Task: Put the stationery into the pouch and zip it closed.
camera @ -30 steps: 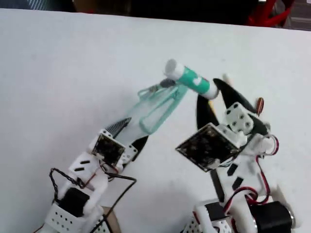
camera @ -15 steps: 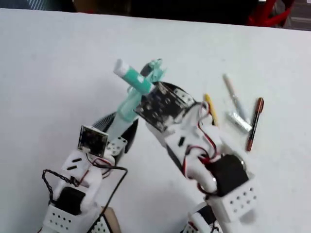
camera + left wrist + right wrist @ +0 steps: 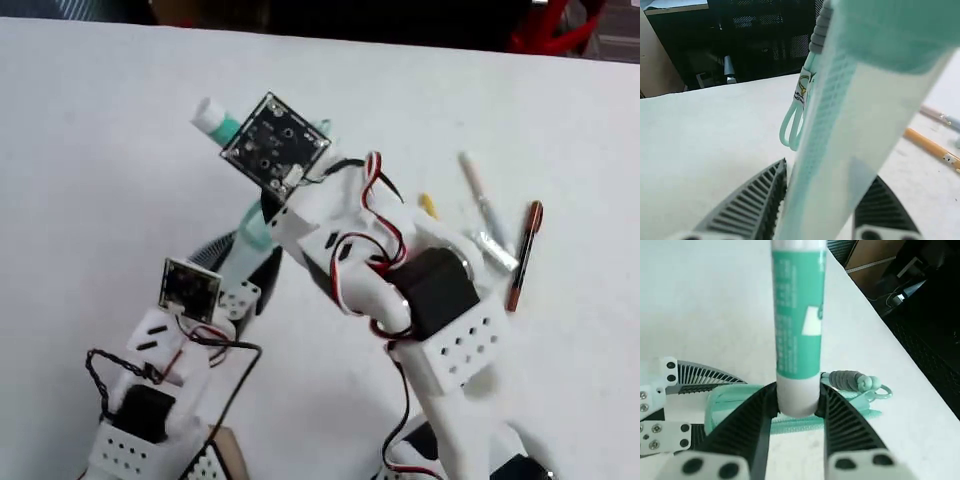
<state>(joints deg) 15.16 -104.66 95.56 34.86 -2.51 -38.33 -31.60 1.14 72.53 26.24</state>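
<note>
The left end effector [image 3: 827, 172] is clenched on the near end of the mint-green mesh pouch [image 3: 855, 110], whose long axis rises away from it toward the grey zip pull [image 3: 845, 377]. Over the pouch, the right end effector [image 3: 797, 390] grasps a white-and-green cylindrical glue stick [image 3: 796, 315] by its base. The stick lies crosswise to the pouch, free end pointing beyond it. To go in cleanly, I judge, the stick should turn to run along the zip line and enter end first while the left grip steadies the pouch. Farther off, well apart from the pouch, a yellow pencil [image 3: 428, 205], white pen [image 3: 478, 195] and brown pen [image 3: 525, 255] lie on the white bench [image 3: 100, 120].
</note>
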